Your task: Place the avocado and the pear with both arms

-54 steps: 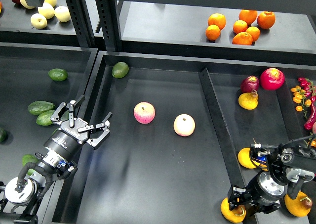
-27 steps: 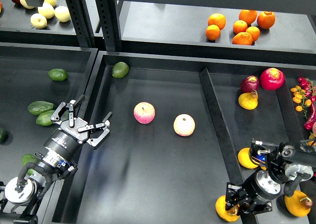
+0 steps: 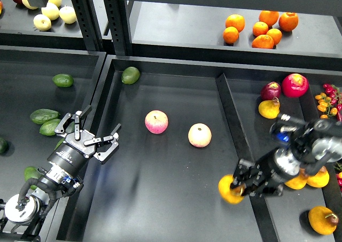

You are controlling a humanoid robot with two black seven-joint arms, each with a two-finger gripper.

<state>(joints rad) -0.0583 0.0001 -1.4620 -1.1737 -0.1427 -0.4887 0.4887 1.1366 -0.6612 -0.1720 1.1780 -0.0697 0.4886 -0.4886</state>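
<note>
A dark green avocado (image 3: 130,75) lies at the far left corner of the middle tray (image 3: 160,199). Several more avocados (image 3: 44,116) lie in the left tray. My left gripper (image 3: 90,134) is open and empty over the rim between the left and middle trays, well short of the avocado. My right gripper (image 3: 233,189) is shut on a golden pear (image 3: 230,189), blurred by motion, over the near right part of the middle tray. Other pears lie in the right tray: one far (image 3: 269,108), one near (image 3: 323,219), two beside my arm (image 3: 319,178).
Two pink-yellow apples (image 3: 156,122) (image 3: 199,135) lie mid-tray. A raised divider (image 3: 232,124) separates the middle and right trays. Red fruit (image 3: 294,85) and chillies (image 3: 327,100) sit far right. Oranges (image 3: 260,28) and pale apples (image 3: 52,11) are on the back shelf.
My right gripper has lifted the pear from the middle tray's near right corner. The left gripper has stayed still.
</note>
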